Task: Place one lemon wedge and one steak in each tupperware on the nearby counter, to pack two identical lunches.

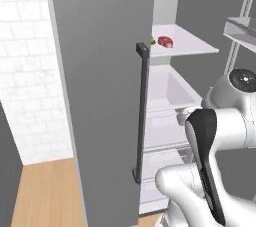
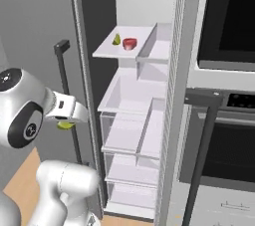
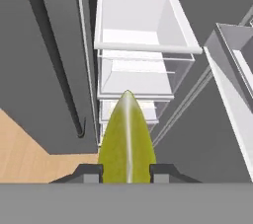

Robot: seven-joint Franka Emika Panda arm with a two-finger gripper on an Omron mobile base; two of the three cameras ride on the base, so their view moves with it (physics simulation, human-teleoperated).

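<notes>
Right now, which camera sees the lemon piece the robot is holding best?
The hand view: the lemon wedge looms large between the gripper fingertips. The right base view shows a yellow-green sliver under the wrist.

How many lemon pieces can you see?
2. One lemon wedge is pinched in the gripper outside the fridge. The other sits on the top fridge shelf beside the steak. More may be hidden.

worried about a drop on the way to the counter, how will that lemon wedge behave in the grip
The lemon wedge looks smooth and tapered, so it may slip between the fingers of the end effector. It seems small and light, probably firm, yet hard squeezing could squash it.
</notes>
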